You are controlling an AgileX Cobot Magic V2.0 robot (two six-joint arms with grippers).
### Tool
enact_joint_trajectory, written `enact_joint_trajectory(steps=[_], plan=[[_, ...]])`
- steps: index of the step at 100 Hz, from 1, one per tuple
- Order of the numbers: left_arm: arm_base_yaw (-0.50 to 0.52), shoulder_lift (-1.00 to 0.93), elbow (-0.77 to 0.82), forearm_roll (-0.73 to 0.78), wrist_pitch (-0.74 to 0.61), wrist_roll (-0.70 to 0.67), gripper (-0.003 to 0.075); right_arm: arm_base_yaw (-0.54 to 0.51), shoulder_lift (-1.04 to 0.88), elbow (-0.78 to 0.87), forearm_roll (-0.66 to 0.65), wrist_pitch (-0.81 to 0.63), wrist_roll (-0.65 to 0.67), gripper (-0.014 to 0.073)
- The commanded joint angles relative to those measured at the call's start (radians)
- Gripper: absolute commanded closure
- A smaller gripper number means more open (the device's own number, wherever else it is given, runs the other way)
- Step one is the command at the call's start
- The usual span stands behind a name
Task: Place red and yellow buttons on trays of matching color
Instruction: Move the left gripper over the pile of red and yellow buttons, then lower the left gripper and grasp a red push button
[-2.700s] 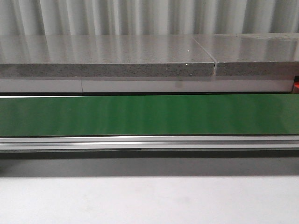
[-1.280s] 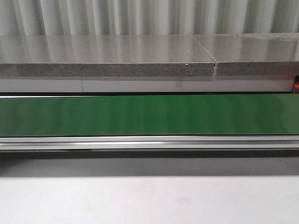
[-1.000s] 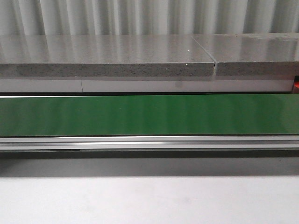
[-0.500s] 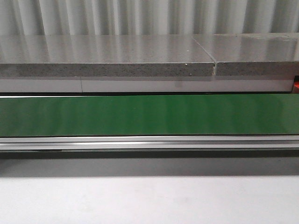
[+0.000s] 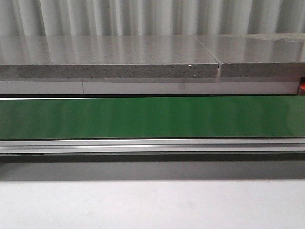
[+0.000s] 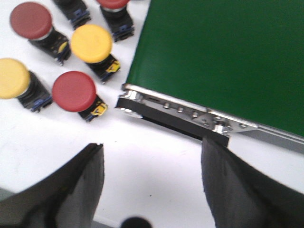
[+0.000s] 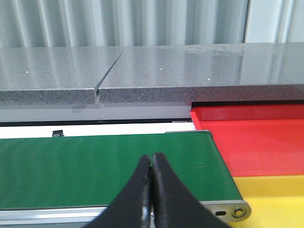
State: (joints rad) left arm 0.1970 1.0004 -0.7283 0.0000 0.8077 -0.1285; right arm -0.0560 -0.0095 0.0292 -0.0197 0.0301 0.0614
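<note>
Left arm moving, right arm idle | left fingers (image 6: 149, 190) spread wide above white worktop (image 6: 156, 156) near red button (image 6: 74, 91) | right fingers (image 7: 152, 164) pressed together, empty, over green belt (image 7: 95, 166)

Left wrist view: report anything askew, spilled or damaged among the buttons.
Nothing stands out. The red buttons and yellow buttons stand upright, unspilled, beside the green belt; the left gripper is open above bare table.

The left wrist view shows three red buttons: one (image 6: 31, 20), a second (image 6: 74, 91), and a third (image 6: 113, 4) cut by the frame edge. Two yellow buttons lie among them (image 6: 91, 43) (image 6: 13, 79). The right wrist view shows one red tray (image 7: 256, 137) and one yellow tray (image 7: 275, 202).
</note>
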Motion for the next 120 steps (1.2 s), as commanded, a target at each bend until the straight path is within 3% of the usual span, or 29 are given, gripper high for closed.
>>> enact_joint_trajectory(steps=[1, 28, 46, 81, 120], plan=[[0.057, 0.027, -0.055, -0.020, -0.007, -0.010, 0.0282, -0.003, -0.020, -0.019, -0.005, -0.077, -0.003, 0.0665], [0.190, 0.157, -0.136, -0.050, 0.123, -0.008, 0.0282, -0.003, -0.020, -0.019, -0.005, -0.077, -0.003, 0.0665], [0.220, 0.257, -0.186, -0.057, 0.200, -0.007, 0.0282, -0.003, -0.020, -0.019, -0.005, -0.077, -0.003, 0.0665], [0.220, 0.460, -0.260, -0.086, 0.172, -0.007, 0.0282, -0.003, -0.020, -0.019, -0.005, -0.077, -0.003, 0.0665], [0.256, 0.528, -0.287, -0.091, 0.157, -0.007, 0.0282, -0.003, -0.020, -0.019, -0.005, -0.077, -0.003, 0.0665]])
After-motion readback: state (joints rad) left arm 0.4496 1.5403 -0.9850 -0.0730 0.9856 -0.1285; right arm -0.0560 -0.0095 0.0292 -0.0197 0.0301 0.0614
